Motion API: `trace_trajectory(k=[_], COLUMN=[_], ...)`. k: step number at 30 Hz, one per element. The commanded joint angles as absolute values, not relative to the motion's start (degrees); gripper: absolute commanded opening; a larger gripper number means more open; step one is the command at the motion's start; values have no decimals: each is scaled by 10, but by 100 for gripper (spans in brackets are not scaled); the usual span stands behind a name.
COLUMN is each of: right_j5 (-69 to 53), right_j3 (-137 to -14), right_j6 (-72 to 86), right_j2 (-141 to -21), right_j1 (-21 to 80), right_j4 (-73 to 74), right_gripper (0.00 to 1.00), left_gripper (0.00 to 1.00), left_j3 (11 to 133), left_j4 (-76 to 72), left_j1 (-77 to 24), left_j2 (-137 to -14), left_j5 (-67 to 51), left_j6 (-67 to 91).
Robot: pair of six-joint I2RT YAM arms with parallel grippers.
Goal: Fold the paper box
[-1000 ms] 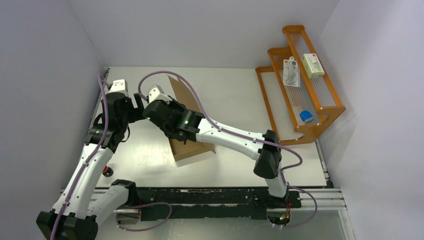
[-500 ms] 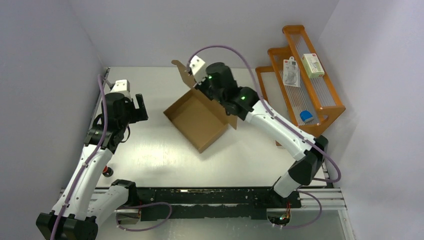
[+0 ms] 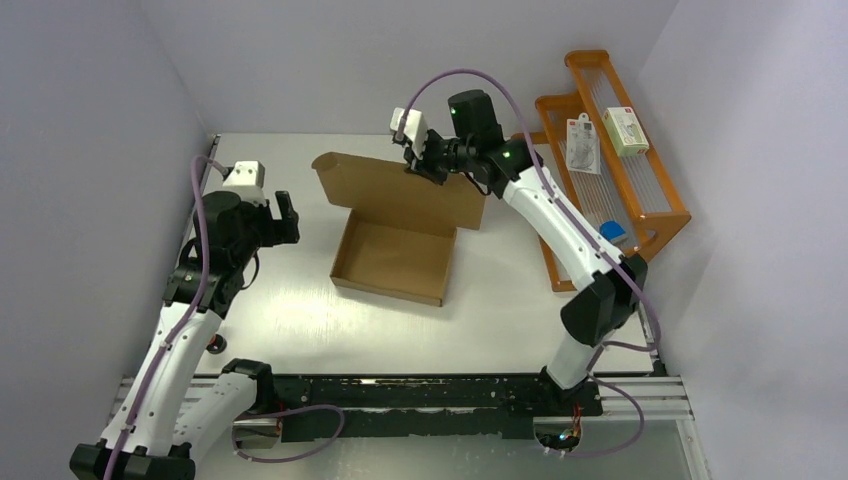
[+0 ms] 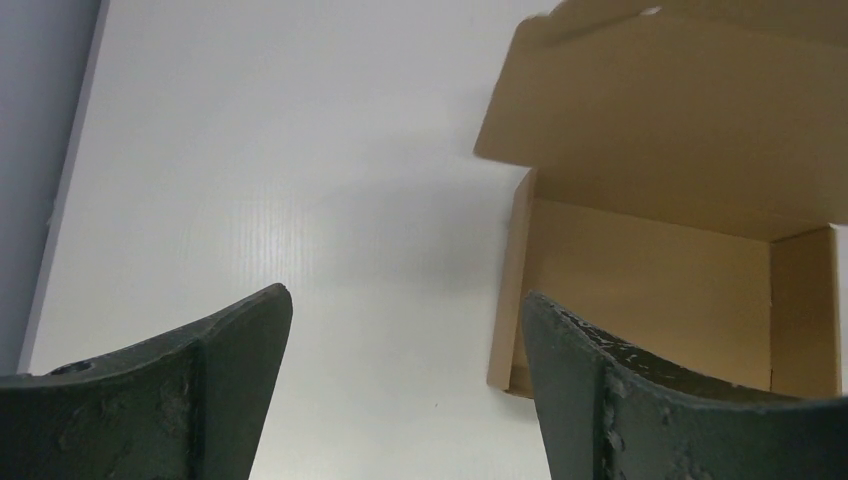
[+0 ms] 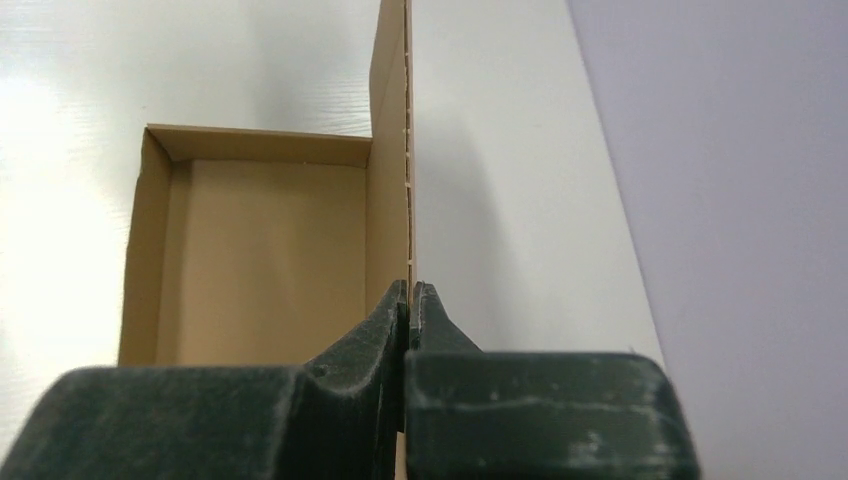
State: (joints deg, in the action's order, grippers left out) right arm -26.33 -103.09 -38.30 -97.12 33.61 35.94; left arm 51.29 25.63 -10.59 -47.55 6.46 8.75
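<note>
Paper box (image 3: 395, 262), lid (image 3: 400, 190) upright between clenched right jaws; left jaws wide apart.

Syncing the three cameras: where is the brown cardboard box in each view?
Top external: paper box mid-table, right gripper pinching its raised lid.
Left wrist: paper box upper right.
Right wrist: paper box left of centre, lid edge-on.
Shared landmark: the raised lid.
</note>
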Motion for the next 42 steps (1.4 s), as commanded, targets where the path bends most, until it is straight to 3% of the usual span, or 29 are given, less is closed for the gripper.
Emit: trace_trajectory(k=[1, 5, 9, 11, 16, 28, 33, 42], right_j5=[-383, -387, -372, -351, -270, -81, -76, -56], right_j3=[-1086, -1104, -1118, -1116, -1092, -926, -861, -761], right_j6=[-441, -445, -434, -416, -345, -147, -112, -142], right_j2=[-1013, -1038, -1042, -1032, -985, -829, -787, -744], right_j1=[313, 310, 307, 307, 307, 309, 310, 308], right_j4=[416, 416, 404, 380, 337, 292, 281, 254], right_gripper=[0, 4, 26, 43, 58, 60, 60, 60], left_gripper=[89, 91, 90, 90, 88, 87, 81, 78], left_j3=[532, 564, 613, 635, 726, 759, 795, 782], left_j4=[212, 205, 215, 213, 253, 252, 281, 278], left_j1=[-102, -101, -101, -101, -100, -100, -100, -100], left_j2=[-477, -522, -572, -594, -661, -731, -768, -774], left_j5=[20, -28, -59, -71, -84, -149, -206, -187], left_j6=[54, 28, 12, -11, -69, -165, -171, -194])
